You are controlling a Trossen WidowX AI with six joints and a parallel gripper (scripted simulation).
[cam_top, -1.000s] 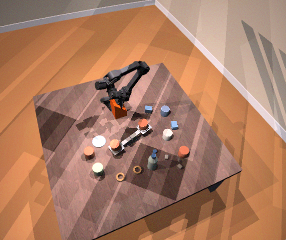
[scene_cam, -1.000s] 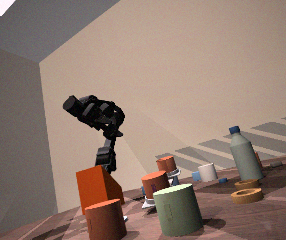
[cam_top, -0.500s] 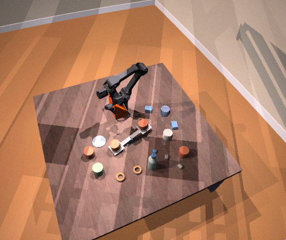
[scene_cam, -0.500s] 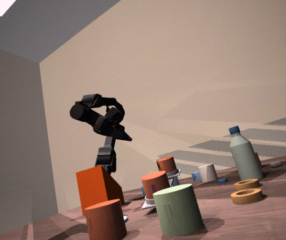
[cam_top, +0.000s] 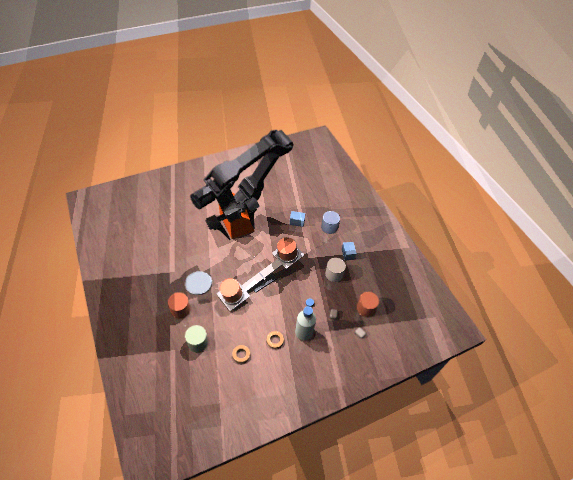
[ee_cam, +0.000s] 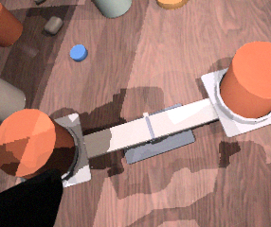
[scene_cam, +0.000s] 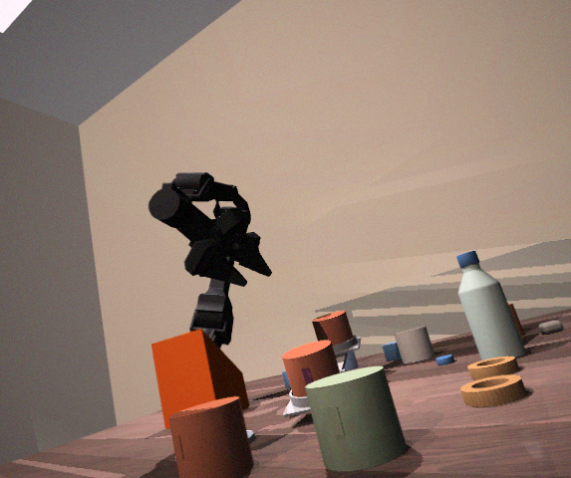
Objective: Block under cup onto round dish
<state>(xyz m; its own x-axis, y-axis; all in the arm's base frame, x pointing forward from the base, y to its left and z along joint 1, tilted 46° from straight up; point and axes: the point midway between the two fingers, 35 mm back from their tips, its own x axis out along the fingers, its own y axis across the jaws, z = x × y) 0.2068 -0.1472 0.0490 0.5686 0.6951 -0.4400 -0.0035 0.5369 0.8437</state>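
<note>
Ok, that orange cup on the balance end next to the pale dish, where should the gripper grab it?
Probably by its round side wall, coming straight down from above. The cup stands upright, closed top up, a plain cylinder with no handle, so the open gripper can straddle it. Set the fingers crosswise to the beam so that neither meets it.

Cups (ee_cam: 261, 79) on balance (ee_cam: 150, 130) ends
</note>
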